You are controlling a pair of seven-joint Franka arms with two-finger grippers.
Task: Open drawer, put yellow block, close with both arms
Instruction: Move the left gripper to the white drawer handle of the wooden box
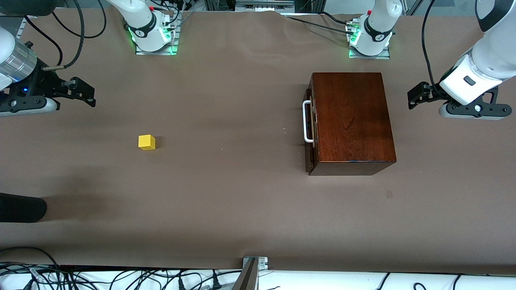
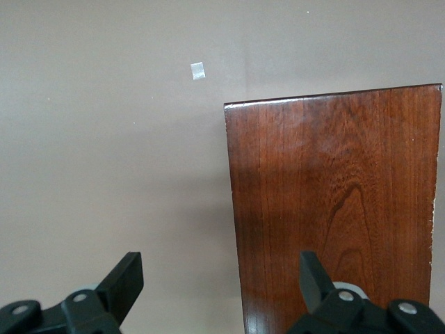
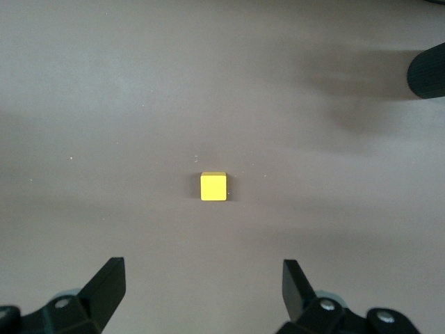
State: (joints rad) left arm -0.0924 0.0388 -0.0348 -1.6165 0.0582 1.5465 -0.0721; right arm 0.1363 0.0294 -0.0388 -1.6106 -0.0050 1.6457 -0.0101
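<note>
Brown covers the whole flat surface (image 1: 242, 201) where the things sit. Nearest to the front camera, at the right arm's end, a dark round shape (image 1: 20, 207) pokes in from the edge.

Next comes the small bright yellow cube (image 1: 146, 142). It sits alone on the surface, toward the right arm's end, and nothing touches it. It is well apart from the box.

Toward the left arm's end sits the shiny dark red-brown wooden box (image 1: 351, 121). Its drawer front (image 1: 310, 129) faces the right arm's end and looks pushed in. A white bar handle (image 1: 306, 121) runs along that front. A little pale patch (image 1: 388, 193) lies on the surface, nearer to the front camera than the box.

Black and wide open, the right gripper (image 1: 82, 94) hangs over the surface at the right arm's end. It holds nothing. In the right wrist view the cube (image 3: 213, 186) shows on the surface ahead of the spread fingers (image 3: 108, 285).

Over at the left arm's end, the left gripper (image 1: 419, 94) hangs just beside the box. It is wide open too, and empty. In the left wrist view one finger (image 2: 125, 278) is over bare surface and the other is over the box top (image 2: 334, 202).
</note>
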